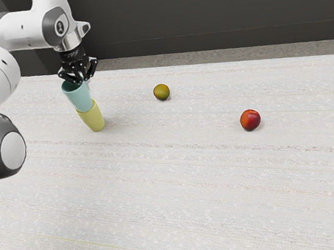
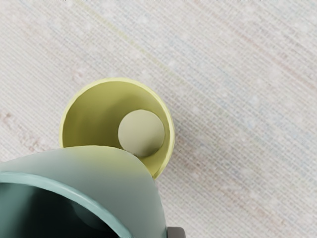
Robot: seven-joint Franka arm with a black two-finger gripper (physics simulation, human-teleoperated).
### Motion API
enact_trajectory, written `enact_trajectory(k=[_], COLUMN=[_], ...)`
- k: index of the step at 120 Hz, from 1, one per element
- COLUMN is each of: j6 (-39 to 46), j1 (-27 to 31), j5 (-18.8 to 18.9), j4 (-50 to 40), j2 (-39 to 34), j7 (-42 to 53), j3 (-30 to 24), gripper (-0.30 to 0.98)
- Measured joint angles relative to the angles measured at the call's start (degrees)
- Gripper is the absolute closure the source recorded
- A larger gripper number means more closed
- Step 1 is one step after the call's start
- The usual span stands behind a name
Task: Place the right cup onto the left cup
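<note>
At the exterior view's upper left, my gripper [image 1: 81, 79] is shut on the teal cup [image 1: 80, 98], at its rim. The yellow cup [image 1: 94, 118] stands upright on the table, and the teal cup's lower end overlaps its rim in that view. In the wrist view, the teal cup [image 2: 114, 178] looms large near the hand, with a dark piece of one finger [image 2: 176, 232] against its side. It covers part of the yellow cup [image 2: 171, 130], whose opening and inner bottom are largely visible, so the two are offset there.
On the table [image 1: 182, 197], a green-yellow round fruit [image 1: 161, 92] lies toward the exterior view's right of the cups. Farther that way is a red fruit [image 1: 250, 119]. A dark wall [image 1: 213, 11] rises behind the table's far edge.
</note>
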Motion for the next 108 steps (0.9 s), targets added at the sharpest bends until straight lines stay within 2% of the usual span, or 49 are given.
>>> enact_trajectory(k=[51,108], j6=[-6.0,-7.5], j1=[2.0,2.9], j5=[-0.4,-1.5], j4=[17.2,20.6], j2=[9.9,14.1], j7=[3.2,5.1], j3=[-0.2,-0.1], gripper=[0.78,0.78])
